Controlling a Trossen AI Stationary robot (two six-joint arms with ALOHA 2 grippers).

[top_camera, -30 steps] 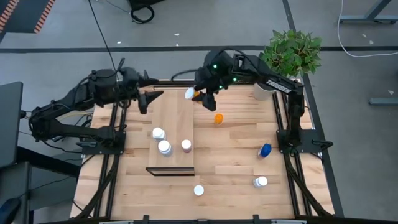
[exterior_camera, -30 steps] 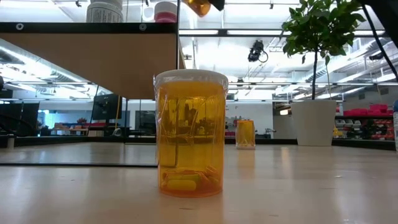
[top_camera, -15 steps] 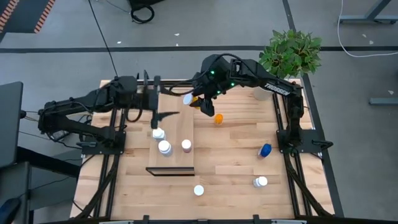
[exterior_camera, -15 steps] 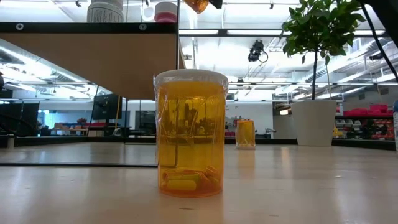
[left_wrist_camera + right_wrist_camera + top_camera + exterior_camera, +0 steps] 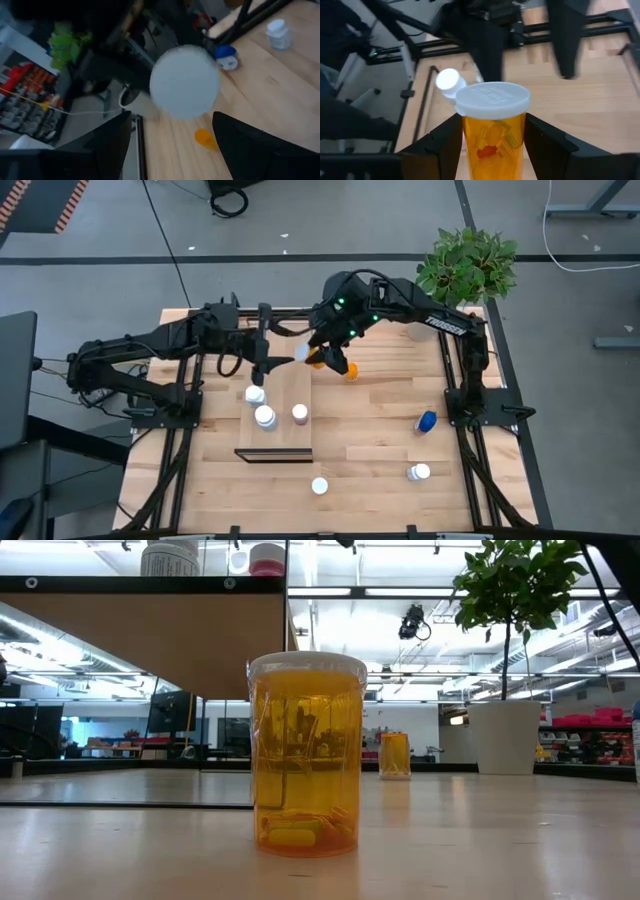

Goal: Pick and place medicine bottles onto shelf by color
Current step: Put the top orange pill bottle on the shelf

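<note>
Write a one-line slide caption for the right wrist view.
Right claw holds a white-capped orange medicine bottle above the wooden table, facing the left arm.

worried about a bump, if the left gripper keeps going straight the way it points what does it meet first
Most likely the white cap of the orange bottle in the right gripper. The left gripper faces it, open, the cap between its fingers; depth is unclear.

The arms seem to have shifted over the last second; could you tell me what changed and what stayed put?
The left gripper turned and moved a little over the shelf toward the right gripper, its open fingers now facing the orange bottle that the right one holds. The right gripper carried that bottle slightly toward the shelf. The three bottles on the shelf and the loose ones on the table did not move.
</note>
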